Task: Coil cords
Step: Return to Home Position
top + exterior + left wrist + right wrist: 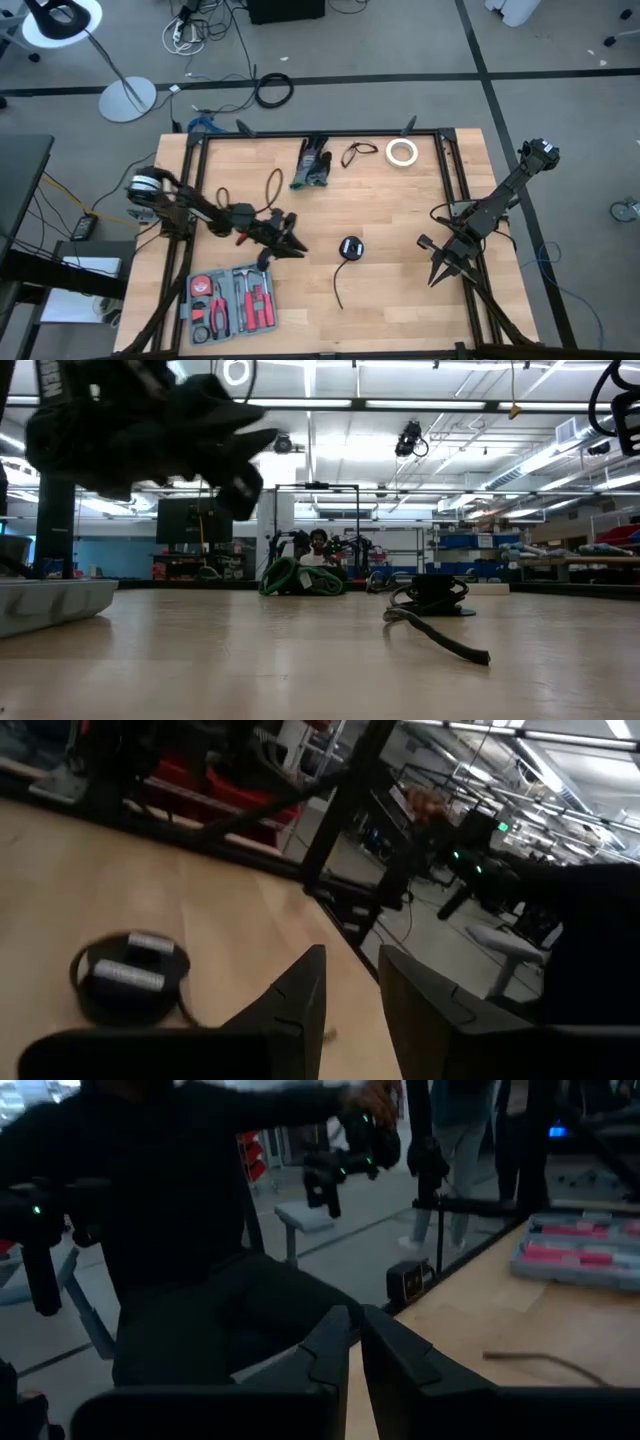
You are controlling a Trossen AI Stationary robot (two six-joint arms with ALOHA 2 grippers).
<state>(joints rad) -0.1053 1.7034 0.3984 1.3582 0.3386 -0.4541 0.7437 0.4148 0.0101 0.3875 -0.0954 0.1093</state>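
The compact round cord bundle (350, 247) lies flat on the wooden table near its middle. Its loose tail (338, 290) trails toward the near edge. It also shows in the left wrist view (128, 975) and the low view (432, 595). A small loose cord loop (357, 152) lies at the far side. The left arm's own thin black cable loops above the table. My left gripper (296, 247) is open and empty, above the table just left of the bundle, pointing at it. My right gripper (437, 275) is shut and empty at the right, pointing toward the near edge.
A white tape roll (402, 152) and a dark green bundle (312, 165) lie at the far side. An open tool case (230, 300) sits at the near left. A thicker black cable ring (273, 90) lies on the floor beyond the table. Bare wood lies between the bundle and my right gripper.
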